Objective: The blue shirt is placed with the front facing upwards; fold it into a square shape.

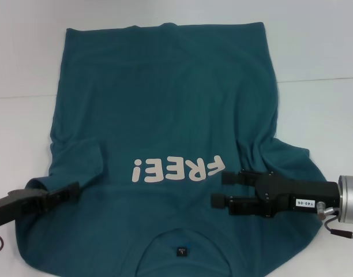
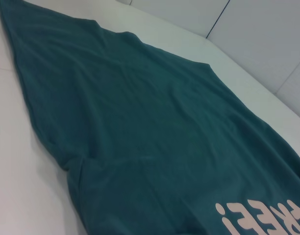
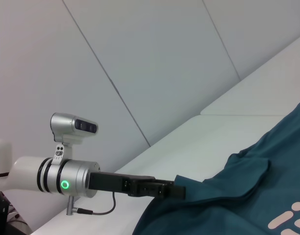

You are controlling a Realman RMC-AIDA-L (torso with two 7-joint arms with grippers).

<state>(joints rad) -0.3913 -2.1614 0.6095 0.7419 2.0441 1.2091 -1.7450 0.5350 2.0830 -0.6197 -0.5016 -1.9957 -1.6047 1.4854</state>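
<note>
The blue shirt lies flat on the white table, front up, collar and label nearest me, with pale "FREE!" lettering. Its left sleeve is folded inward onto the body. My left gripper is low at the shirt's left edge, open at the sleeve cloth; it also shows in the right wrist view. My right gripper is open and empty, just above the chest to the right of the lettering. The left wrist view shows the shirt and the lettering.
The white table shows beyond the hem and on both sides of the shirt. The cloth is bunched at the right sleeve. A pale wall stands behind the table on my left.
</note>
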